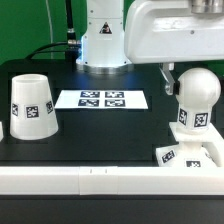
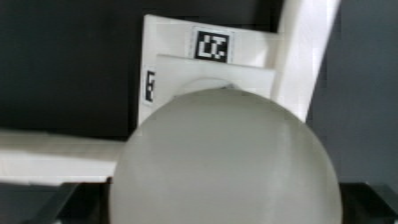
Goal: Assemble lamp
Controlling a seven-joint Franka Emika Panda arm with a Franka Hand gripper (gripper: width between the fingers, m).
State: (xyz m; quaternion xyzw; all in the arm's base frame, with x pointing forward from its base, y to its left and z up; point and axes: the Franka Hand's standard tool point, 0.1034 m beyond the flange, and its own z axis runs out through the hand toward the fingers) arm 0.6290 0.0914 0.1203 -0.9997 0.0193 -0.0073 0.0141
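Observation:
The white ball-shaped bulb (image 1: 198,92) stands upright, neck down, over the flat square base (image 1: 188,156) at the exterior view's right. My gripper (image 1: 190,84) reaches down from above and is shut on the ball. One dark finger (image 1: 170,81) shows on the bulb's left side. In the wrist view the bulb (image 2: 217,150) fills the middle between my gripper's (image 2: 208,206) dark fingers (image 2: 64,206), which press against its sides. The tagged base (image 2: 214,48) lies beyond it. The cone shade (image 1: 32,104) stands alone at the exterior view's left.
The marker board (image 1: 101,99) lies flat on the black table at the middle back. The robot's white pedestal (image 1: 103,42) stands behind it. A white ledge (image 1: 90,181) runs along the table's front edge.

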